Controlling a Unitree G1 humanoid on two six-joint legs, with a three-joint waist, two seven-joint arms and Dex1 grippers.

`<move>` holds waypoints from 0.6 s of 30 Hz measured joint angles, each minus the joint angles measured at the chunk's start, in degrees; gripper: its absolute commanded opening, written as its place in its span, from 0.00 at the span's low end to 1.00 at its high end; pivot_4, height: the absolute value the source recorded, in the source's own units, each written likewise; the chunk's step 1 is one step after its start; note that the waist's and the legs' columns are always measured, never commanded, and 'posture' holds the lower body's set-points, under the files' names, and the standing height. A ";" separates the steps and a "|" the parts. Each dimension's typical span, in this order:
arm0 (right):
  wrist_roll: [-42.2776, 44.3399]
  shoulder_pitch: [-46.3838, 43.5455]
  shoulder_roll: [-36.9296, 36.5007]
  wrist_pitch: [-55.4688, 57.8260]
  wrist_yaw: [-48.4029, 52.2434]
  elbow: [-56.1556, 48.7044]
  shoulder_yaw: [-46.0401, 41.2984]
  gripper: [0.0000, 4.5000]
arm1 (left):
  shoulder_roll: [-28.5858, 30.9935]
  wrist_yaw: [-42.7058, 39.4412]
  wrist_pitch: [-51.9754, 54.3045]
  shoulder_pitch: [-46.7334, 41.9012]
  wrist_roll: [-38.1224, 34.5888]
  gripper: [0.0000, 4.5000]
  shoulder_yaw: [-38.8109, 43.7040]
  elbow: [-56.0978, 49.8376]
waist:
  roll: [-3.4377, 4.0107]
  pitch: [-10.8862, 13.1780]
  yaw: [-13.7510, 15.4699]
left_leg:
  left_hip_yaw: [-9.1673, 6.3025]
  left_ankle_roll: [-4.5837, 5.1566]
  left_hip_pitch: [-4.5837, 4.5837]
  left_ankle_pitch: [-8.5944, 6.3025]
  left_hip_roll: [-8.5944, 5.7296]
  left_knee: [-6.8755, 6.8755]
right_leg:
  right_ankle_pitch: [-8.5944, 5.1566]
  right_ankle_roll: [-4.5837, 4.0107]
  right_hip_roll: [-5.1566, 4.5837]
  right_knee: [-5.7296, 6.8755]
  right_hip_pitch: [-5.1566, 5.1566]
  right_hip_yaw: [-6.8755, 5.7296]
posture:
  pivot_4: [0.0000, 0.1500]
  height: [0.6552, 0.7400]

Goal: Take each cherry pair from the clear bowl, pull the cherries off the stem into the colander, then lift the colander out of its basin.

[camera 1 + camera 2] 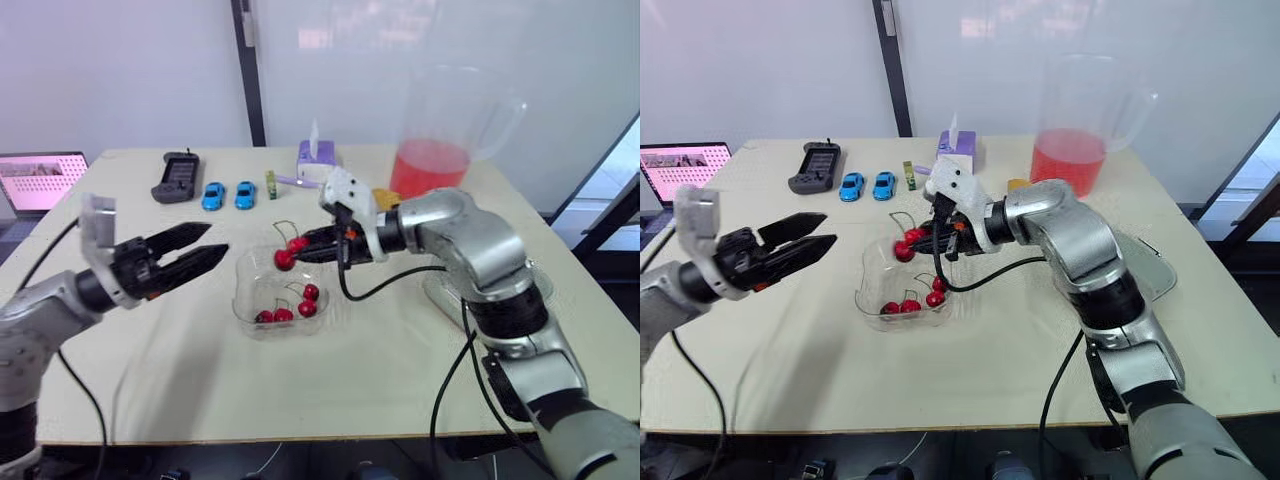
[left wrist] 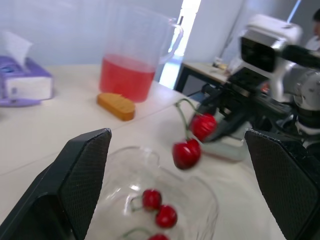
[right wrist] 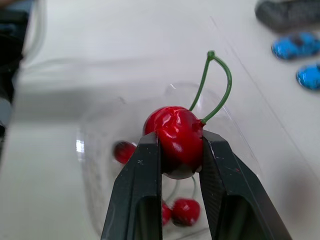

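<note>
We are in the pulling step, with one pair lifted out and more to do. Our right gripper [image 3: 179, 140] is shut tight on one cherry of a pair [image 2: 187, 152] and holds it in the air just above the bowl [image 1: 238, 300]. The other cherry hangs a bit lower on the same green stem [image 3: 200, 84], which loops up over the bowl. Our left gripper [image 1: 217, 238] is wide open with nothing in it. It hangs in the air near the bowl, on the side away from the right gripper, with its tips aimed at the pair. More cherries [image 1: 285, 313] lie in the bottom of the bowl, so we think the job is not far along. We cannot see the colander well. A pale thing [image 1: 1152, 262] beyond the right gripper, well apart from the bowl, may be it. Next, we think, the left gripper needs to come in over the bowl and close on the hanging cherry or the stem, not on the cherry the right gripper has. Then both should go from the bowl to the colander before we pull, or the cherries will drop back into the bowl. The pull should be soft and straight, as the cherry looks smooth and could slip out
</note>
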 measured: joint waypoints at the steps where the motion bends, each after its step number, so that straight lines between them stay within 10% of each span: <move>1: 1.22 0.18 0.28 -0.10 -0.28 -0.98 -0.69 0.13 | -0.73 0.58 0.10 -0.87 -0.21 1.00 -0.55 0.24 | 0.00 0.00 0.01 | 0.00 0.00 0.00 0.00 0.00 0.00 | 0.00 0.00 -0.01 0.00 0.00 0.00 | 1.00 1.00; 18: 7.87 2.88 2.27 1.01 -9.97 -2.84 -1.17 0.13 | -10.36 7.37 2.75 -7.56 -6.82 1.00 -6.55 -0.66 | -0.02 -0.01 0.32 | -0.09 -0.07 -0.02 0.04 -0.05 0.07 | 0.00 0.00 -0.08 -0.01 0.08 -0.07 | 1.00 1.00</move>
